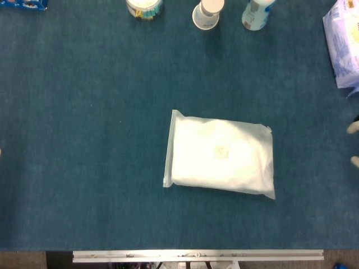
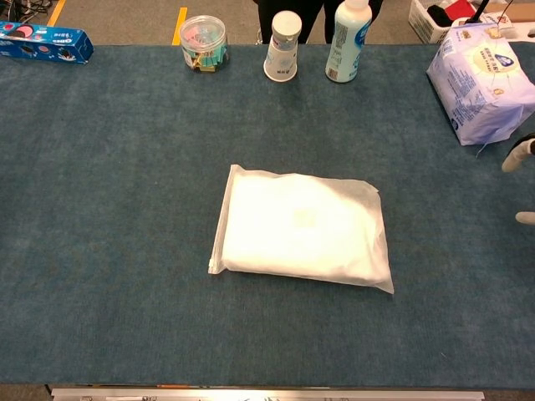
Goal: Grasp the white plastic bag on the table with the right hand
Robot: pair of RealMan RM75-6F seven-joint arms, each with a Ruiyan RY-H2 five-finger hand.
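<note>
The white plastic bag (image 1: 222,155) lies flat near the middle of the blue table cloth, with its sealed strip on the left; the chest view shows the bag (image 2: 303,227) as well. My right hand (image 2: 518,155) shows only as two pale fingertips at the right edge, spread apart and holding nothing. In the head view the same right hand (image 1: 353,128) also sits at the right edge. It is well to the right of the bag, with bare cloth between them. My left hand is almost out of sight.
Along the far edge stand a clear tub (image 2: 203,42), a white-capped bottle (image 2: 282,47) and a white bottle (image 2: 347,40). A blue box (image 2: 46,43) lies at the far left. A purple-white pack (image 2: 481,82) sits far right, just above my right hand.
</note>
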